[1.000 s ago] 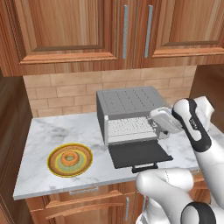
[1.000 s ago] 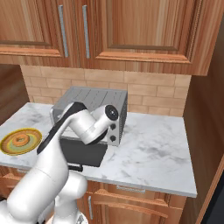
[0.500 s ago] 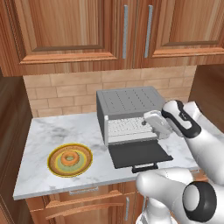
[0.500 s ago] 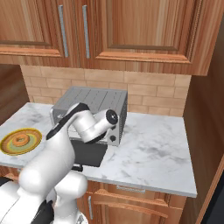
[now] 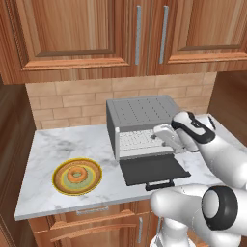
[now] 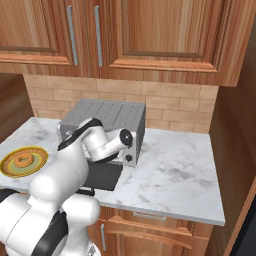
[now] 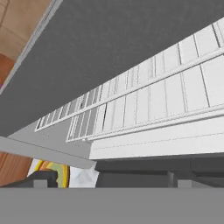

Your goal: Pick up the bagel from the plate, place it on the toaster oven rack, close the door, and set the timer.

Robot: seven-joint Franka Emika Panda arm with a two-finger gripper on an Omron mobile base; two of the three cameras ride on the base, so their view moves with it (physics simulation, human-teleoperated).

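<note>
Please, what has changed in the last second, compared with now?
The arm swung leftward, bringing the open tool to the toaster oven's opening, beside the silver wire rack; it holds nothing. The golden-brown bagel remains on the yellow-rimmed plate, and the dark grey door stays open.

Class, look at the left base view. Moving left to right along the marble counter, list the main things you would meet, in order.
plate with the bagel on it → open door of the toaster oven → gripper at the oven's mouth, by the toaster oven rack.
</note>
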